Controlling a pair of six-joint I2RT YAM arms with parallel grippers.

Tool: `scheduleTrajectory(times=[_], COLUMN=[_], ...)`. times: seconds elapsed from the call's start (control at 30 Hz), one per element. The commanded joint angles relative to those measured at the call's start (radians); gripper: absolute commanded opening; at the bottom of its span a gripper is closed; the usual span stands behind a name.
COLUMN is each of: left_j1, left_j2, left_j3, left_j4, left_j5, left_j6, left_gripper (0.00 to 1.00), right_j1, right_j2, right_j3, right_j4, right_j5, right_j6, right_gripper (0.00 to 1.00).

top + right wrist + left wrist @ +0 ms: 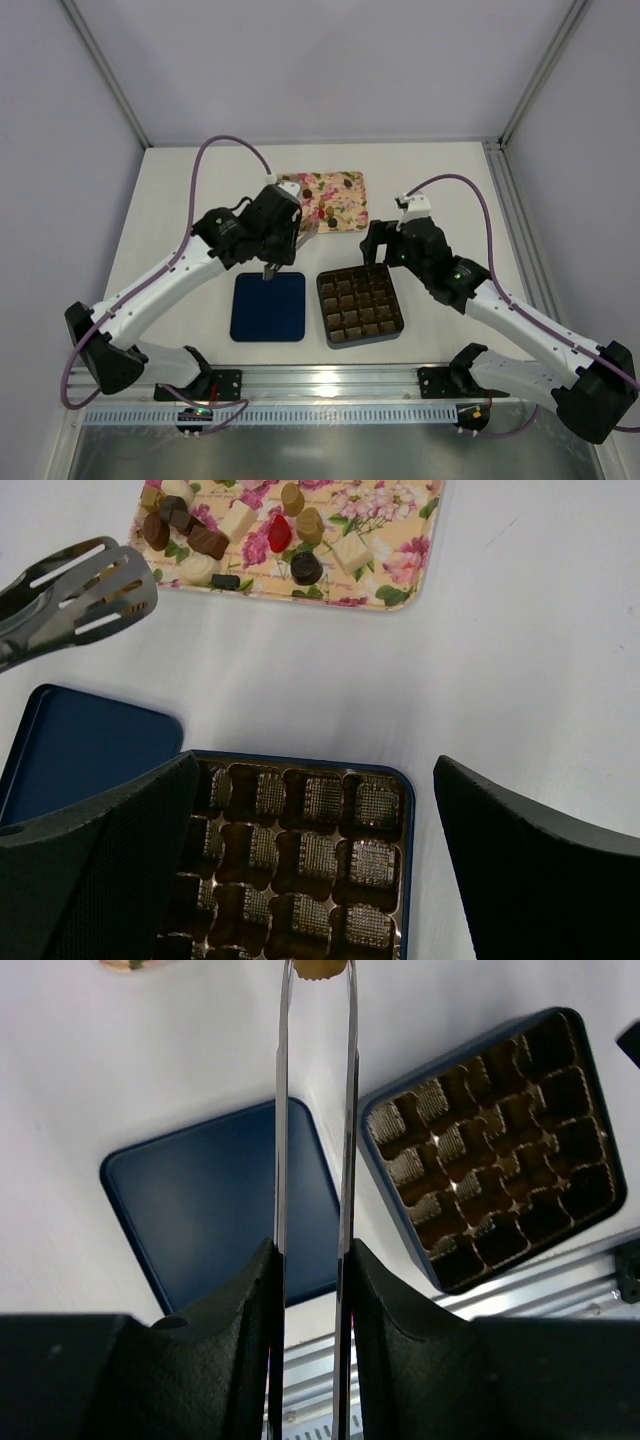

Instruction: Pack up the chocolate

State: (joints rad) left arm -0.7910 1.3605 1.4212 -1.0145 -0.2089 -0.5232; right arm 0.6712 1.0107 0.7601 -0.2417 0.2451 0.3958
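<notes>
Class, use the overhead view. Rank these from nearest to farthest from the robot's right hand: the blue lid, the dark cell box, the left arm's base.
1. The dark cell box: right by the right hand, on the side toward the table's near edge.
2. The blue lid: further left, beside the box.
3. The left arm's base: far left, at the near edge.

The tongs (78,592) overhang table (520,670) between tray (395,565) and box (320,830).
</notes>
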Motion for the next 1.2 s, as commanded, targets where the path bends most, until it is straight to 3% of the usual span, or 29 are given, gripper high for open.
scheduleTrajectory(times=[0.0,0.23,0.43,0.73,1.17], left_j1=[-0.092,-0.266,-0.338,-0.364,-0.364], left_j2=[-0.069,-0.129,-0.146,-0.113,-0.098], left_j3=[-0.028,-0.125,-0.183,-0.209,-0.202], left_j4=[-0.025,-0.032,-0.015,0.017,0.024], left_j5=[-0.024,-0.058,-0.069,-0.072,-0.087], left_j6=[-0.072,-0.178,-0.233,-0.233,-0.225], left_gripper=[0.25,0.25,0.26,0.29,0.41], right_j1=[-0.001,-0.001,-0.001,-0.001,-0.001], right_j2=[-0.007,-0.027,-0.029,-0.037,-0.038], right_j3=[0.027,0.001,-0.007,-0.018,-0.019], right_j4=[0.012,0.018,0.018,0.016,0.019], right_j5=[0.037,0.056,0.056,0.056,0.048], right_j6=[0.002,0.012,0.017,0.018,0.021], right_gripper=[1.0,1.0,1.0,1.0,1.0])
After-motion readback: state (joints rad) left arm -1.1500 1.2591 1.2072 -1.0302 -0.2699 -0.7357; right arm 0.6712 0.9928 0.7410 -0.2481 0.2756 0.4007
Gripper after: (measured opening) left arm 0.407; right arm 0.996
